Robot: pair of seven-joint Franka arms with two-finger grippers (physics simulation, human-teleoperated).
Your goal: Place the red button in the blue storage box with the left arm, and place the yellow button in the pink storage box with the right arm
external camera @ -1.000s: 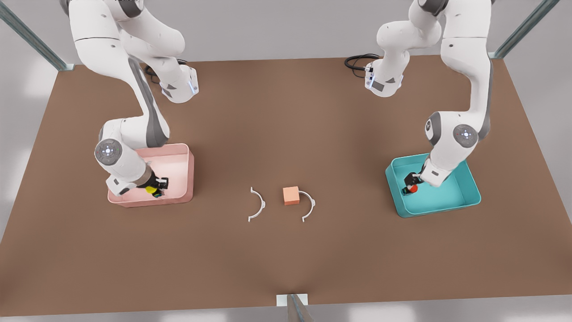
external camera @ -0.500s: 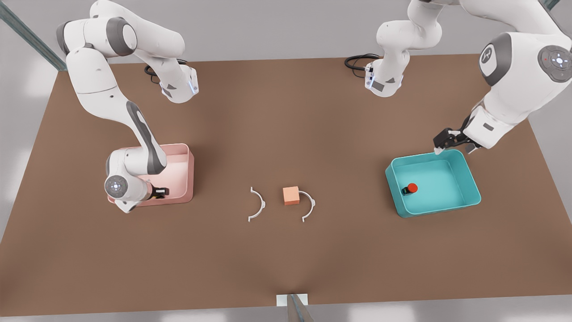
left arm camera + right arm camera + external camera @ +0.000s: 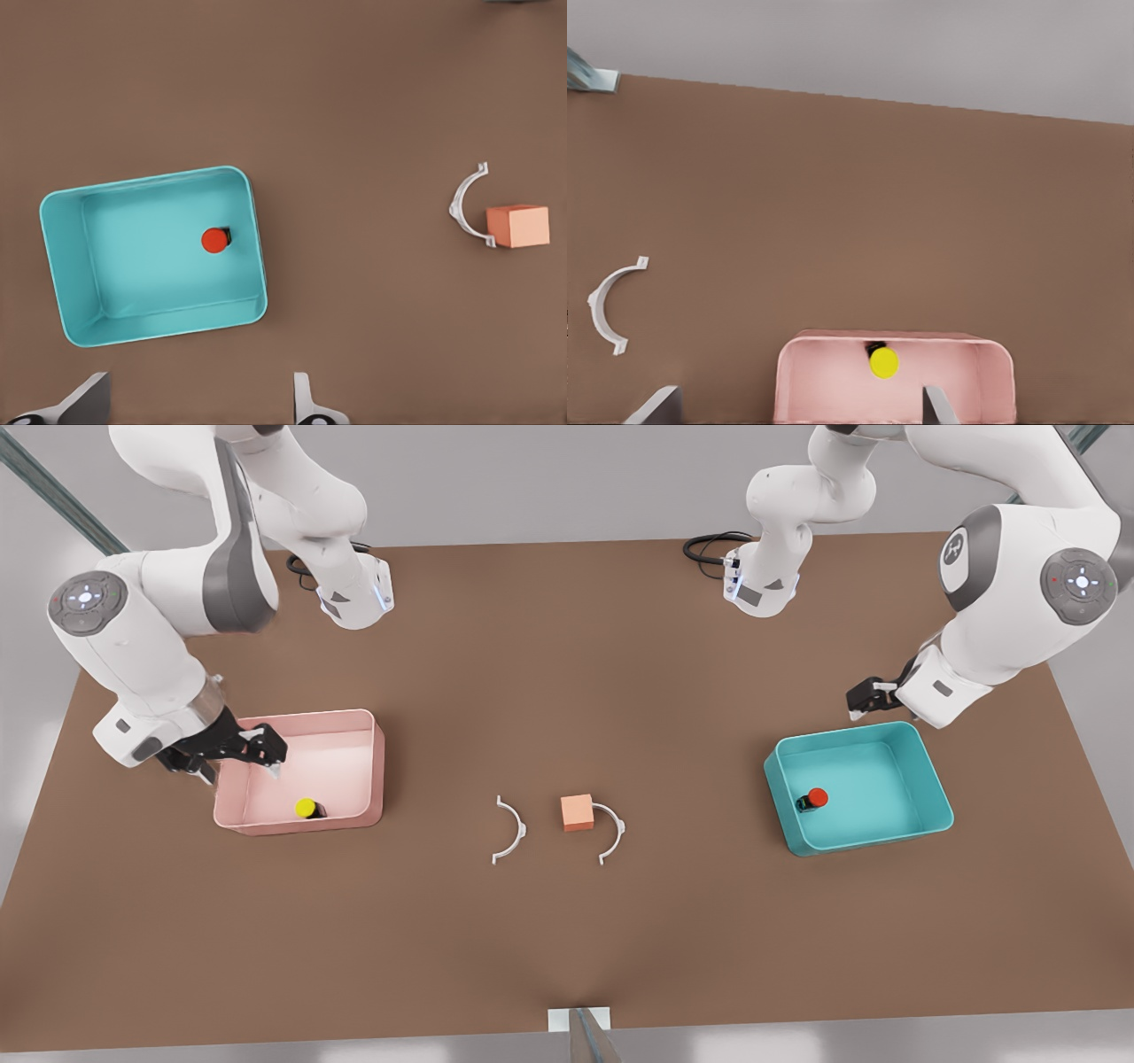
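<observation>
The red button (image 3: 816, 798) (image 3: 213, 240) stands on the floor of the blue storage box (image 3: 930, 779) (image 3: 151, 274), at the front view's right. My left gripper (image 3: 864, 701) (image 3: 197, 403) hovers open above the box's far rim, holding nothing. On the front view's left, the yellow button (image 3: 306, 808) (image 3: 883, 362) sits inside the pink storage box (image 3: 341, 762) (image 3: 833, 390) near its front wall. Open and holding nothing, my right gripper (image 3: 264, 755) (image 3: 797, 407) hangs over that box's outer corner.
A peach cube (image 3: 577, 812) (image 3: 517, 226) lies mid-table between two white curved pieces (image 3: 511, 829) (image 3: 611, 831). A black cable (image 3: 709, 545) coils near an arm base at the far edge. Brown table (image 3: 567, 673) lies between the boxes.
Both grippers let go of their buttons and rose out of the boxes, the left one first. The red and yellow buttons now rest in the blue and pink boxes.
</observation>
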